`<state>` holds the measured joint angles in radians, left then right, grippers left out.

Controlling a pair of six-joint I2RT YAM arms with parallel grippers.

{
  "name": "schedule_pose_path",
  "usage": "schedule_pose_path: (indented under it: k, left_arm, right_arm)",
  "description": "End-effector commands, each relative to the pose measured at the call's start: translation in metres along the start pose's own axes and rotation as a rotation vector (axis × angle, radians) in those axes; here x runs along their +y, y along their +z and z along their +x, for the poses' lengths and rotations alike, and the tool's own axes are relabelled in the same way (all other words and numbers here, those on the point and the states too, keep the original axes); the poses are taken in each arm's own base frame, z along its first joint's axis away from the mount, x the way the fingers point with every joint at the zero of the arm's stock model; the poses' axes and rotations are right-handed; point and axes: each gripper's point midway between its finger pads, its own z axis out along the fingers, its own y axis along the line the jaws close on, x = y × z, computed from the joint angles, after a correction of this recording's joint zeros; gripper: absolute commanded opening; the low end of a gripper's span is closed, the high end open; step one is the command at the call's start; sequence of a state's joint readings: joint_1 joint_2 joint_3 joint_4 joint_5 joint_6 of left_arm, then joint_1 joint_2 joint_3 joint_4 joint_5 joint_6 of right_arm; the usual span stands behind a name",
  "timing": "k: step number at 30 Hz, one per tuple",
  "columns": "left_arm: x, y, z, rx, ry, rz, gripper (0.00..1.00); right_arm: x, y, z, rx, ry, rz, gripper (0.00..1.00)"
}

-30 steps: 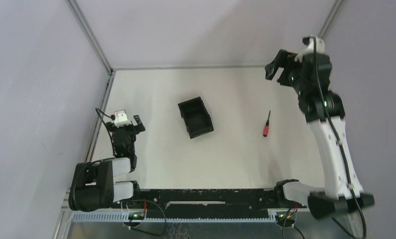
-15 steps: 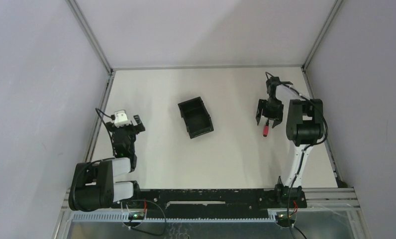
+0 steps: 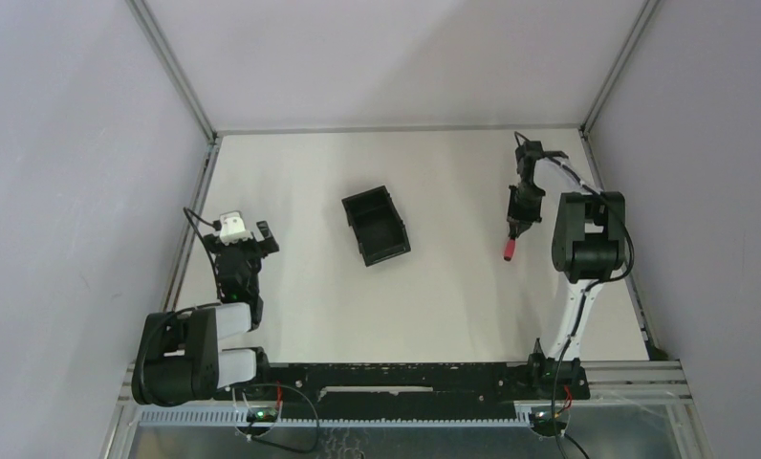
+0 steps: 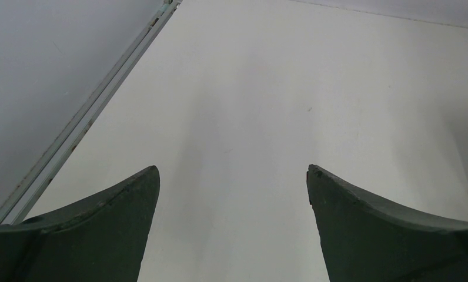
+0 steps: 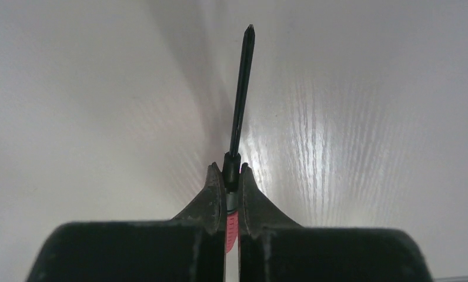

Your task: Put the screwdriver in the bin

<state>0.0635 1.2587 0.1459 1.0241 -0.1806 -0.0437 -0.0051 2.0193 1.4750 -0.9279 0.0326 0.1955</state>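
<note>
The screwdriver (image 3: 510, 247) lies on the white table at the right, red handle toward me. My right gripper (image 3: 517, 222) is down over it, shut on the screwdriver. In the right wrist view the fingers (image 5: 211, 194) pinch the black collar and the top of the red handle, and the thin black shaft (image 5: 241, 88) points away past the fingertips. The black bin (image 3: 376, 225) stands empty at the table's middle, well left of the right gripper. My left gripper (image 3: 246, 239) rests at the left, open, with bare table between its fingers (image 4: 111, 205).
A metal rail (image 3: 193, 225) runs along the table's left edge beside the left gripper. Grey walls (image 3: 396, 57) close in the back and both sides. The black base bar (image 3: 396, 378) crosses the near edge.
The right arm dropped from high at the back right down onto the screwdriver, and its jaws went from wide open to shut around it. The left arm and the bin stayed put.
</note>
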Motion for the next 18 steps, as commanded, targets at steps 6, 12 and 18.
schedule_pose_path:
  k: [6, 12, 18]
  left_arm:
    - [-0.004, 0.01, -0.029, -0.08, 0.003, 0.005, 1.0]
    - [-0.004, 0.01, -0.028, -0.079, 0.003, 0.005, 1.0]
    - [-0.004, 0.01, -0.028, -0.079, 0.003, 0.005, 1.0]
  right_arm:
    - [0.015, -0.176, -0.022, -0.16, -0.106, -0.008, 0.0]
    - [0.034, -0.216, -0.02, -0.234, -0.148, -0.033, 0.0]
    - [0.069, -0.211, -0.027, -0.263, -0.17, -0.072, 0.0]
